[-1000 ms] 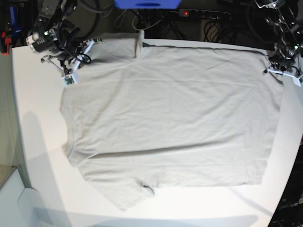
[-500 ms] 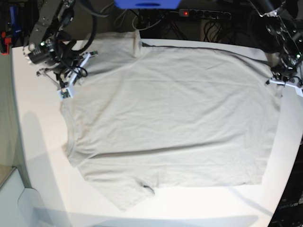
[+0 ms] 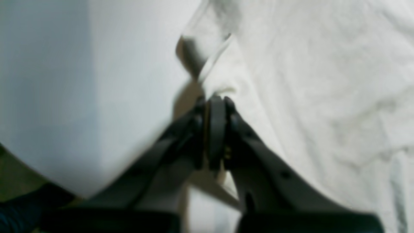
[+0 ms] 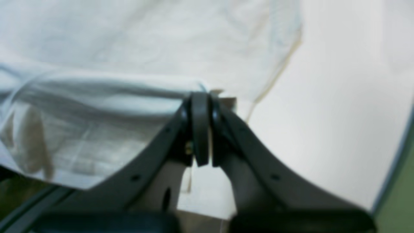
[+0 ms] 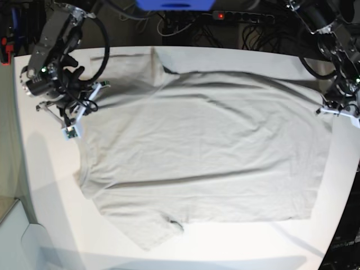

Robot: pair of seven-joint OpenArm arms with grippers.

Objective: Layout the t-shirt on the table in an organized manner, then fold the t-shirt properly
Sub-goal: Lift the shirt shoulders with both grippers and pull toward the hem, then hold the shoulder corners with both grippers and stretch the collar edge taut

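The light grey-beige t-shirt [image 5: 202, 152] lies spread across the white table [image 5: 45, 185], neck to the left and hem to the right. My right gripper [image 5: 77, 114] is shut on the shirt's far shoulder area at the left. In the right wrist view the gripper [image 4: 200, 97] pinches the cloth [image 4: 145, 38], which drapes off its tips. My left gripper [image 5: 331, 109] is shut on the far hem corner at the right. In the left wrist view the gripper [image 3: 216, 100] holds the edge of the cloth [image 3: 323, 81]. The far edge is raised off the table.
A power strip [image 5: 242, 17] with a red light, cables and a blue object [image 5: 174, 4] lie beyond the table's far edge. The table's straight edges run some way off from both grippers, seen in the wrist views as bare table [image 3: 129, 64] and table [image 4: 339, 113].
Both grippers have moved toward the near side, drawing the shirt's far edge with them. The right gripper also shifted left, and the far sleeve has spread out.
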